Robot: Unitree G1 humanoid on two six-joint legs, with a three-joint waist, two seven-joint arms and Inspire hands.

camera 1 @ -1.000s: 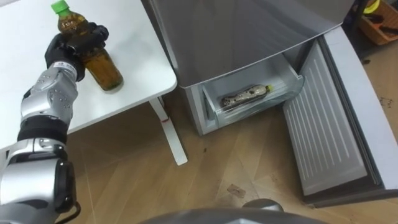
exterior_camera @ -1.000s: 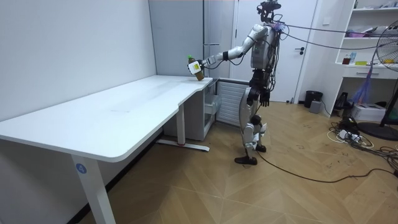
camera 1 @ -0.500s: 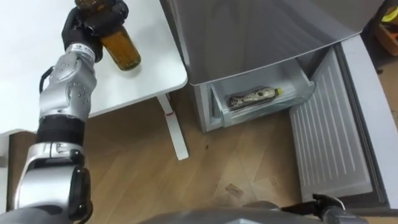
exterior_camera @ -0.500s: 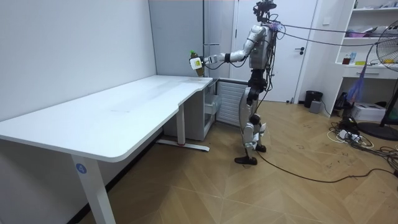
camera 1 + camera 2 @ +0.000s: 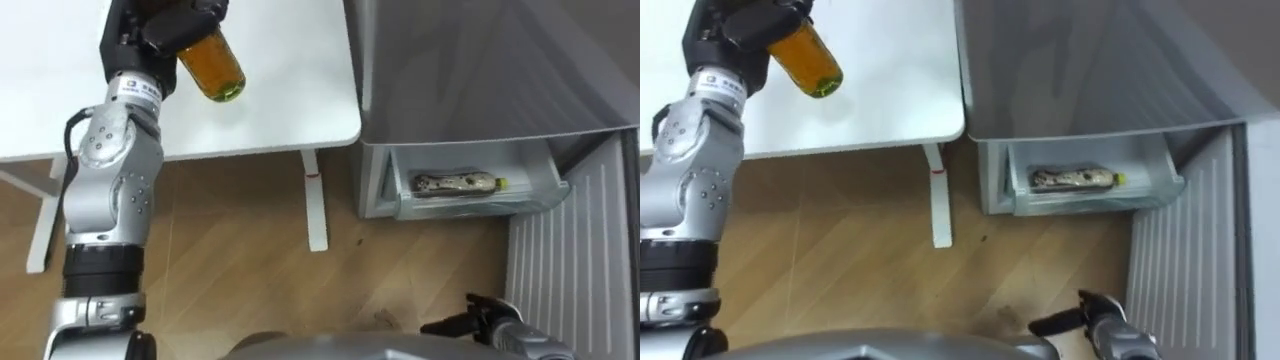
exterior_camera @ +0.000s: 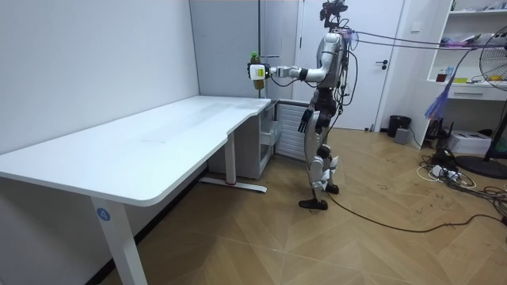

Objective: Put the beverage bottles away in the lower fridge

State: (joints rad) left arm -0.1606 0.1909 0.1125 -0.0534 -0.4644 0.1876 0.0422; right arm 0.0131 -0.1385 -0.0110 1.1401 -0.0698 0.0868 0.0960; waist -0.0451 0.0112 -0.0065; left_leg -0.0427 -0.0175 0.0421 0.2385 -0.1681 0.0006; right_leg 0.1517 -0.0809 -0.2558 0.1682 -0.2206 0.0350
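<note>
An amber drink bottle is tilted in the air over the white table, with my left hand shut on its upper part at the top left. In the room view the bottle is at chest height above the table's end. The grey fridge stands to the right. Its lower drawer is pulled out, and another bottle lies on its side inside. My right hand hangs low at the bottom right with relaxed fingers, holding nothing.
The open fridge door reaches out over the wooden floor at the right. A white table leg stands just left of the drawer. A shelf unit and cables are at the room view's right.
My left hand has lifted the amber bottle off the table and higher up. The camera has shifted, bringing the fridge drawer to the right and my right hand into the picture.
</note>
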